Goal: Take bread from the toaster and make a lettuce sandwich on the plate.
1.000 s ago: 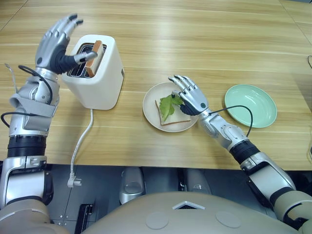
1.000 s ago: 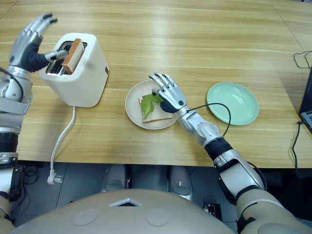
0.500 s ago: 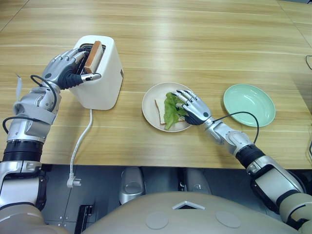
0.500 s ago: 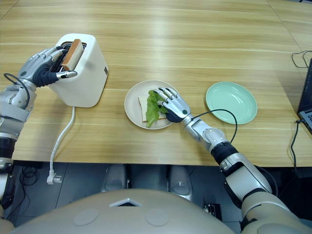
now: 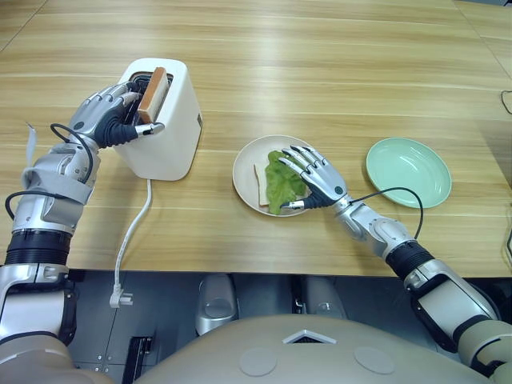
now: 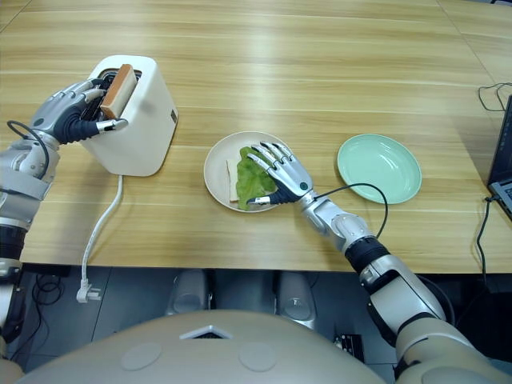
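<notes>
The right hand (image 5: 316,178) has flattened out, fingers spread and holding nothing, smoothing the lettuce (image 5: 279,180) onto the bread slice (image 5: 261,182) on the plate (image 5: 244,164). The left hand (image 5: 108,124) curls round the toast (image 5: 152,94) standing in the toaster (image 5: 172,140), seemingly ready to lift it.

the left hand (image 5: 108,120) is held up at about 10 o'clock, with its back turned up, and it is pointed toward 2 o'clock. the left arm is bent, and its forearm is raised from 8 o'clock. the right hand (image 5: 318,178) is laid palm down, a little toward 4 o'clock from the middle. its fingers (image 5: 304,160) are spread wide and pointed to 10 o'clock. the right forearm is stretched back toward 5 o'clock.
</notes>
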You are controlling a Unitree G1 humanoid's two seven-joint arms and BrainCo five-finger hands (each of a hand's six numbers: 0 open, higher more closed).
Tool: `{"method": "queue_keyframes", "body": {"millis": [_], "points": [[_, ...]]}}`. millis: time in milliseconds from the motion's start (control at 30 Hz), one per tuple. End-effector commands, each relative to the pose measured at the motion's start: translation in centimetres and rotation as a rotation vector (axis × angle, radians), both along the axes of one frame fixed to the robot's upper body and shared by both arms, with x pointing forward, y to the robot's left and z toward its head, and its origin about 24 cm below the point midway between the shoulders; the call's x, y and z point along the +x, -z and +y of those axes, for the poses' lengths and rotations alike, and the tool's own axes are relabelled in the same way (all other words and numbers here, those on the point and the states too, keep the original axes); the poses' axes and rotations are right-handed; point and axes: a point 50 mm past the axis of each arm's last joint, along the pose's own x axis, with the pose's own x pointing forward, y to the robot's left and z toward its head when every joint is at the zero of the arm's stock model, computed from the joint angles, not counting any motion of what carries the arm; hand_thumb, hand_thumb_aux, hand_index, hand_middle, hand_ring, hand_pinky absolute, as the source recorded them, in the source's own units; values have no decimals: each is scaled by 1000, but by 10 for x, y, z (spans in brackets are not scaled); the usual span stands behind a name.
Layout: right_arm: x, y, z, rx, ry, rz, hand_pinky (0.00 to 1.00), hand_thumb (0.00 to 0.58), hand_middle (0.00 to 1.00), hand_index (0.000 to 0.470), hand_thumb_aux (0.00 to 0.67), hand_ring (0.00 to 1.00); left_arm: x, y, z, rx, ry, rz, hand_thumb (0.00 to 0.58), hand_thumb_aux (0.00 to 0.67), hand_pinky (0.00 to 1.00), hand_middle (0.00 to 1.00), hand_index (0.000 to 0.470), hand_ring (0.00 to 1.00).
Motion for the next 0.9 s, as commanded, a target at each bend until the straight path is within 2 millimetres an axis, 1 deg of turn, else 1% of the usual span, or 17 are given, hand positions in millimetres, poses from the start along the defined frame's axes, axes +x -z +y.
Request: {"method": "queue_keyframes", "body": {"millis": [33, 267, 500, 767, 867, 900], "points": [[-1, 0, -2, 11, 11, -2, 0, 0, 0, 0, 0, 0, 2, 1, 0, -21, -4, 7, 580, 670, 0, 0, 460, 0], [-1, -1, -3, 16, 18, -8, 0, 0, 0, 0, 0, 0, 6, -8, -11, -96, 43, -70, 580, 670, 0, 0, 460, 0], [0, -2, -3, 19, 20, -8, 0, 0, 0, 0, 0, 0, 15, -20, -14, -182, 51, -169, 580, 670, 0, 0, 460, 0], [0, -5, -3, 31, 20, -22, 0, 0, 0, 0, 0, 0, 18, -46, -23, -264, 103, -362, 580, 670, 0, 0, 460, 0], [0, -9, -5, 40, 24, -32, 0, 0, 0, 0, 0, 0, 20, -51, -24, -289, 111, -402, 580, 670, 4, 4, 460, 4], [0, -10, -6, 43, 26, -36, 0, 0, 0, 0, 0, 0, 20, -52, -25, -298, 115, -409, 580, 670, 243, 243, 460, 243]]}}
